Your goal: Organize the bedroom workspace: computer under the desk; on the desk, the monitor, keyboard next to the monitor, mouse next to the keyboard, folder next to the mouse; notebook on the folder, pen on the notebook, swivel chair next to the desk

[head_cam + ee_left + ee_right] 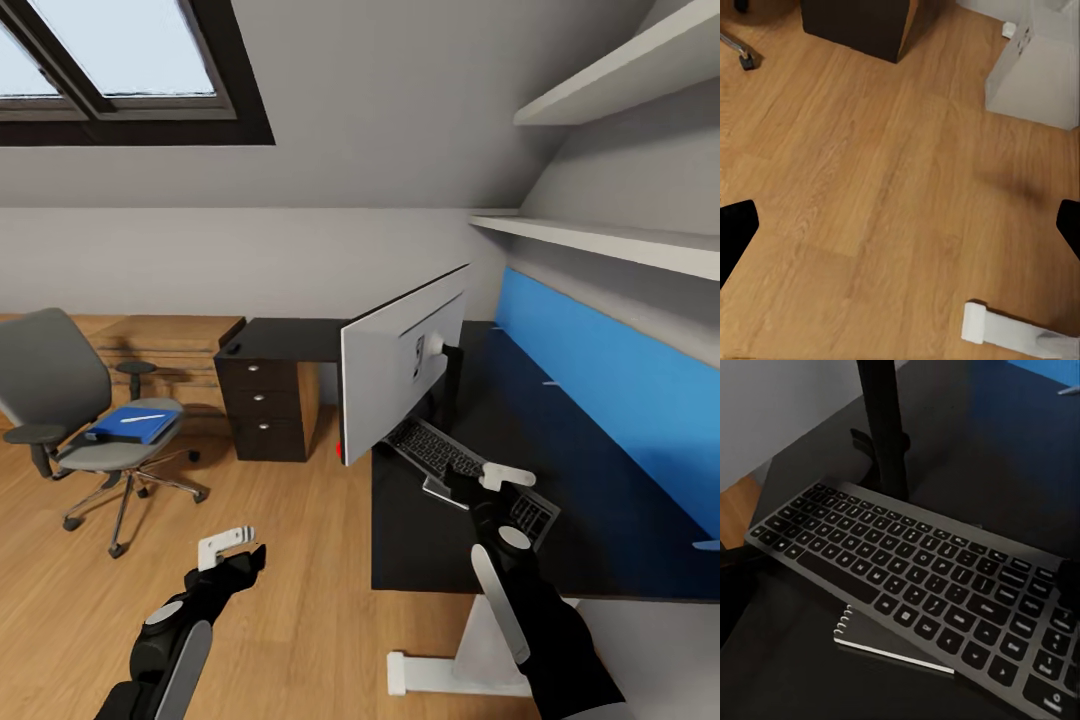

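Monitor (400, 372) crowding keyboard (468, 470) (desk edge)

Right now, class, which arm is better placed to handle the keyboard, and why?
Right. The right claw hovers over the keyboard on the desk; the left claw hangs over bare floor, away from the desk.
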Robot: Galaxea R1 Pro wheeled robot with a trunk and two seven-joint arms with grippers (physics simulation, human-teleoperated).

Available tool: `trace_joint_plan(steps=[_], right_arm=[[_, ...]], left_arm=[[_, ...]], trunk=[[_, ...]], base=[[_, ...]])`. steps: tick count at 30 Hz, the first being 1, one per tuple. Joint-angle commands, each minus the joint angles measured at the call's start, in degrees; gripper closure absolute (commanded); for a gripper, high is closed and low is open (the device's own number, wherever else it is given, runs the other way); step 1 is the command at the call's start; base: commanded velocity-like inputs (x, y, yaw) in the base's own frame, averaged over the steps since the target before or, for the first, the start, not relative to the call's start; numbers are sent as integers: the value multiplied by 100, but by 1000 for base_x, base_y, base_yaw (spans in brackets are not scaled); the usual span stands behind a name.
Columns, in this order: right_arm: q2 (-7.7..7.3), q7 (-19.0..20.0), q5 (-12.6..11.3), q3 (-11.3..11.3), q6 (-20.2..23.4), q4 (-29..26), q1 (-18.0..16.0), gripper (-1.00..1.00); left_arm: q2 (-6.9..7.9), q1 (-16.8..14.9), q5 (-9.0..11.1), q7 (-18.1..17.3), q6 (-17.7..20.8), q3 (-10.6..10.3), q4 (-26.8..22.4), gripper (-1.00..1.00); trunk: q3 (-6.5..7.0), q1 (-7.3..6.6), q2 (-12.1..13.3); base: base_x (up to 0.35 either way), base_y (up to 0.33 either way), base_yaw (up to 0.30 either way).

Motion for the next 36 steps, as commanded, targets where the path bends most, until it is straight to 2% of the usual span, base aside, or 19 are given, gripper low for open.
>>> trace_joint_plan(steps=[1,2,5,6,12,17,23,30,31,33,36], right_arm=[[-4,-30,-41,6,20,1,-4,-100],[-5,-23,-41,1,18,12,-4,-100],[-14,-24,-36,2,11,15,-4,-100],[-67,-25,-34,4,-2,11,-4,-100],[-136,-17,-30,-1,-6,15,-4,-100],[-321,-10,-47,5,-10,1,-4,-100],[-375,34,-48,-12,-60,95,-4,-100],[-663,445,-53,-181,-270,994,-131,-100],[-751,613,-55,-252,-322,1210,-266,-100],[-821,796,-54,-330,-356,1370,-423,-100],[-1045,1326,-52,-577,-405,2019,-926,-100]], left_arm=[[-2,-4,115,49,16,203,-9,-100],[-2,-4,182,47,16,305,-14,-100],[-3,-4,241,47,16,361,-21,-100],[-3,-4,294,46,16,402,-26,-100],[4,-3,311,38,16,413,-28,-100],[14,-2,306,45,16,429,-43,-100],[20,-3,304,49,16,432,-44,-100],[18,-3,304,47,16,549,-45,-100],[20,-3,304,47,16,566,-45,-100],[21,-4,304,42,13,579,-45,-100],[23,-4,304,22,4,600,-46,-100]], trunk=[[-6,0,-4],[-6,0,-4],[-6,0,-4],[-6,0,-4],[-6,0,-4],[-6,0,-4],[-6,0,-4],[-6,0,-4],[-6,0,-4],[-6,0,-4],[-6,0,-4]], base=[[4,-6,0],[2,-3,0],[1,-2,0],[0,0,0],[158,0,0],[285,0,0],[85,0,0],[20,0,0],[83,0,0],[137,0,0],[215,0,0]])
